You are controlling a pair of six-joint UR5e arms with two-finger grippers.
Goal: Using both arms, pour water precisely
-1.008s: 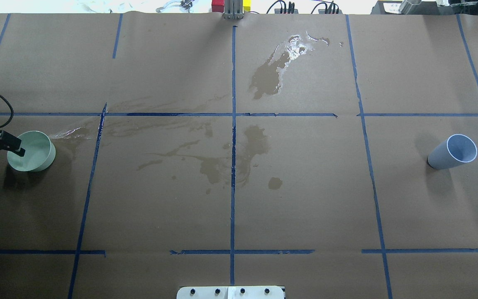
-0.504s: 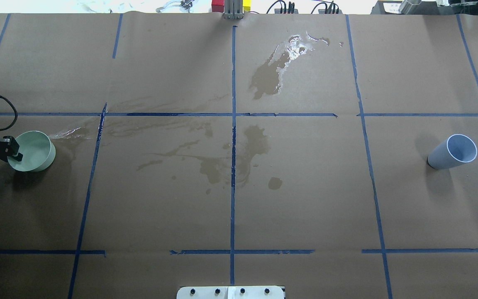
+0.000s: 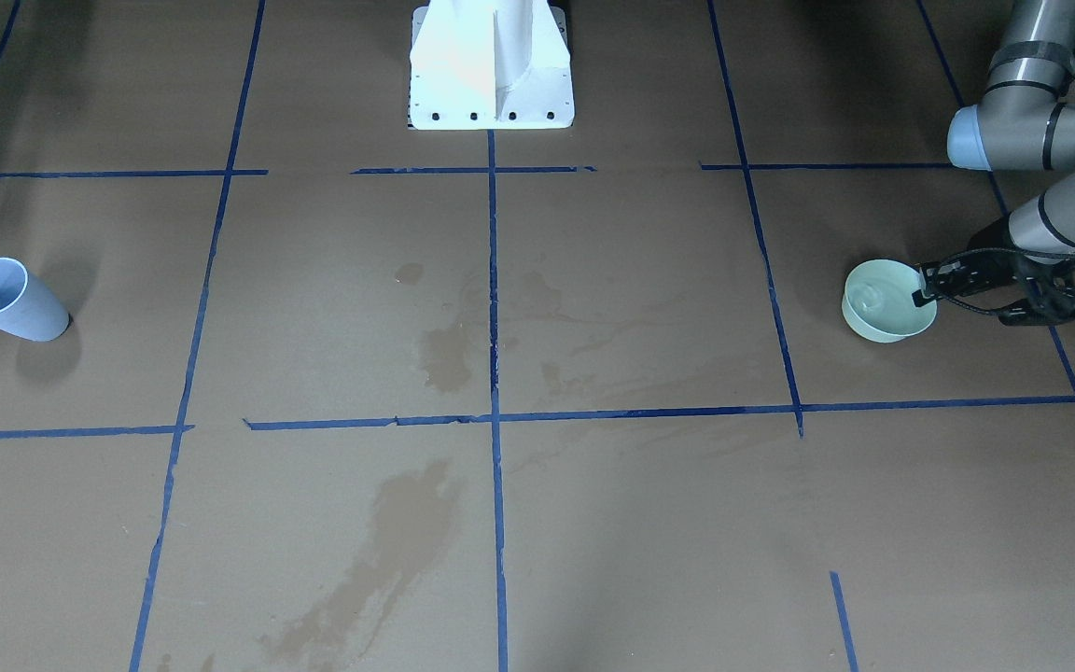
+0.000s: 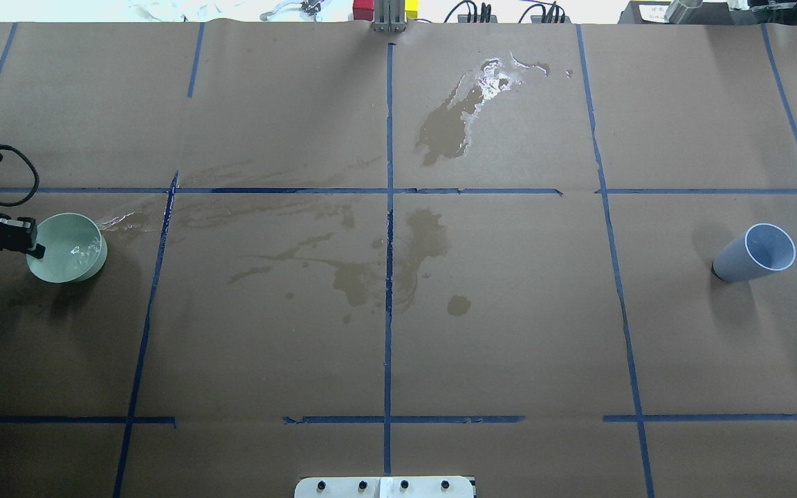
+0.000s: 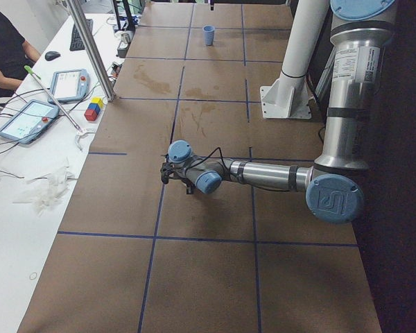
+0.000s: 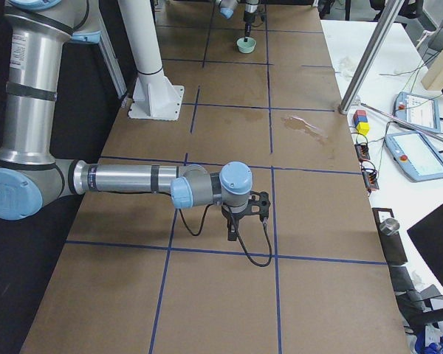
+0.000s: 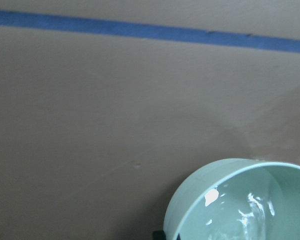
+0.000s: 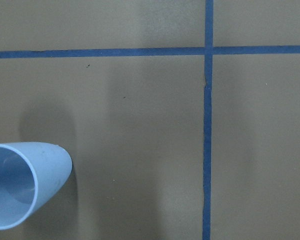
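At far left, bowl (image 4: 52, 268) farther right (water (image 4: 80, 250) now aglint)

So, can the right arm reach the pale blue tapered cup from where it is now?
Probably yes. The pale blue tapered cup stands alone in the right wrist view, with only bare brown paper around it. The left arm is far away, at the pale green round bowl.

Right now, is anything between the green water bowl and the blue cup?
Nothing visible. Between the green bowl, gripped at its rim by the left tool, and the blue cup lie only flat wet stains and tape lines.
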